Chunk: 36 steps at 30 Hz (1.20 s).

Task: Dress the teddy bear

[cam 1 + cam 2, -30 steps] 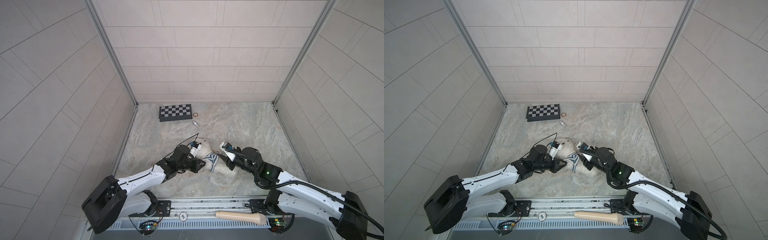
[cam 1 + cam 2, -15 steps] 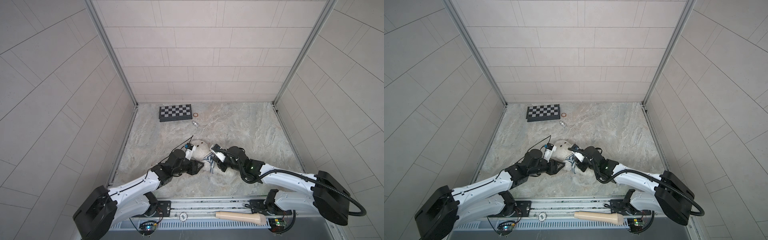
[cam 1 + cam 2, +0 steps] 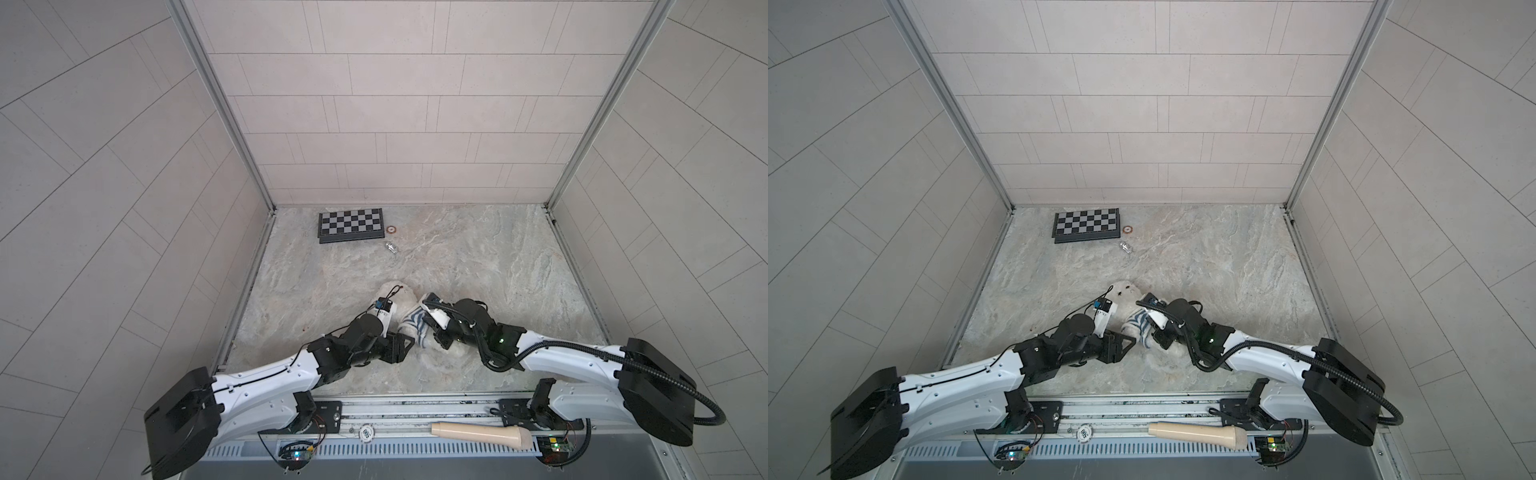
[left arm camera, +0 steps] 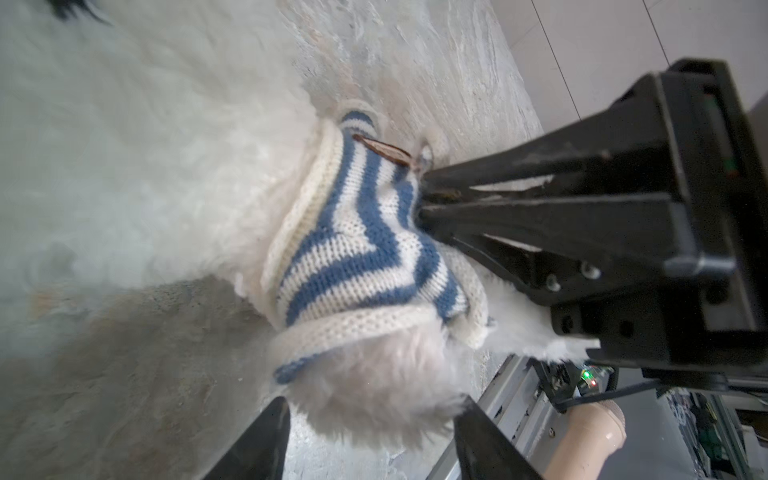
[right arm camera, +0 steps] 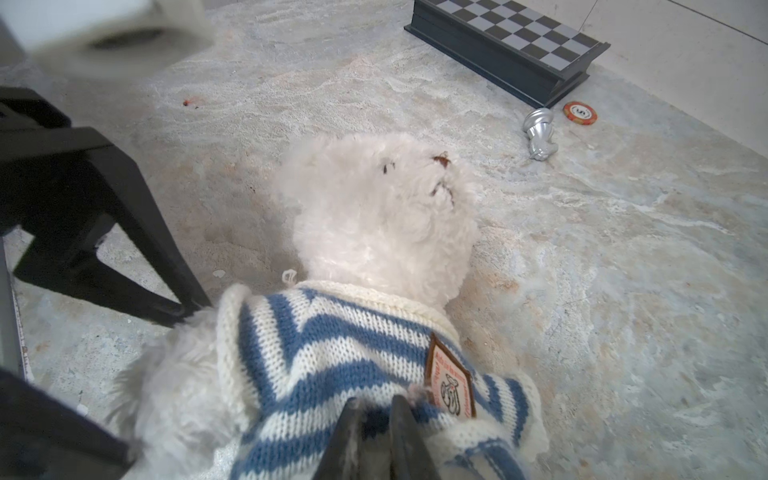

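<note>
Two grippers flank the teddy bear (image 3: pixel 394 291), which lies face up on the table (image 3: pixel 478 266), a little toward 6 o'clock from its middle, with the head pointing to about 11 o'clock. The chessboard (image 3: pixel 350 224) sits well apart at 11 o'clock.

A striped sweater (image 5: pixel 332 353) is around the chest with its collar under the chin, and one furry arm pokes out through a cuffed opening. The hem looks bunched high.

From the bear's 4 o'clock, we see the right gripper (image 5: pixel 376 405) nearly closed, its tips pinching a fold of the knit just beside the sewn patch. At 7 o'clock the left gripper (image 4: pixel 374 401) stands wide, a finger on either side of that arm, gripping nothing.

Our worry is the pull to come. With nothing pinning the light bear, tugging the knit may drag the whole toy instead of sliding the sweater down. The narrow pinch may also slip off, or may have caught fur with the yarn. If the left jaws close carelessly, they could trap the cuff against the arm.
</note>
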Tool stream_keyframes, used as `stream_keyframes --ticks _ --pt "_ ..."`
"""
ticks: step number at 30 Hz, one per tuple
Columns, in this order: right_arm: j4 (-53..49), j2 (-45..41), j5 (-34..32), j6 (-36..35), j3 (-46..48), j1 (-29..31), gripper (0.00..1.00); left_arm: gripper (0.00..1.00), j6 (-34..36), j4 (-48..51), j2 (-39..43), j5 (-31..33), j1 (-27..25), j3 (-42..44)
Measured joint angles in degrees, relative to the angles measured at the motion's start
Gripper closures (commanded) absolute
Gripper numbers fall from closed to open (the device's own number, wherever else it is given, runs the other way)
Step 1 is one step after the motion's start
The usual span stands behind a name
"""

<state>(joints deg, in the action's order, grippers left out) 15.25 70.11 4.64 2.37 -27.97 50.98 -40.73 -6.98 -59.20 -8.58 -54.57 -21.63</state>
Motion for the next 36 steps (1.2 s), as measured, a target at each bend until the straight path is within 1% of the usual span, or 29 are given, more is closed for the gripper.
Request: stream_keyframes --ticks 5,6,7,9,10,13,16,18,24,31,32,36 --pt "1.27 0.0 -0.61 1.31 1.42 1.16 0.86 0.43 -0.85 -0.22 -3.13 1.18 0.0 -1.75" --pt "1.4 0.0 -0.72 1.53 1.62 1.16 0.86 0.5 -0.87 -0.26 -3.54 1.31 0.0 -1.81" --pt "1.57 0.0 -0.87 1.7 1.79 1.2 0.86 0.62 -0.83 -0.15 -3.85 1.4 0.0 -1.84" --pt "1.7 -0.02 -1.2 2.08 2.08 1.22 0.88 0.73 -0.68 0.46 -4.04 1.66 -0.22 -1.84" --pt "1.7 -0.04 -1.44 2.23 2.16 1.25 0.89 0.77 -0.79 0.87 -3.82 1.88 -0.28 -1.84" --pt "1.64 -0.04 -2.54 2.51 2.19 1.25 0.92 0.84 -0.44 2.75 -1.68 2.84 -0.31 -1.84" --pt "1.68 -0.04 -3.98 2.84 2.56 1.27 0.95 0.99 0.63 5.11 0.85 4.0 -0.11 -1.86" --pt "1.62 -0.02 -4.85 3.04 3.04 1.27 0.97 1.0 1.09 6.08 1.42 3.96 0.74 -1.86" --pt "1.09 0.63 -7.54 4.04 3.3 1.31 0.99 1.0 2.23 6.82 1.46 2.82 5.75 -1.51" --pt "0.79 0.66 -8.59 4.85 3.78 1.38 0.99 1.0 5.11 7.8 1.03 2.62 6.6 -1.44" --pt "0.79 0.57 -8.41 4.92 3.78 1.38 0.98 1.0 5.64 7.96 0.79 2.67 6.6 -1.44" --pt "-1.92 -2.64 -6.93 5.33 3.52 1.55 0.86 1.0 7.63 7.96 -0.61 2.67 6.56 -1.42"
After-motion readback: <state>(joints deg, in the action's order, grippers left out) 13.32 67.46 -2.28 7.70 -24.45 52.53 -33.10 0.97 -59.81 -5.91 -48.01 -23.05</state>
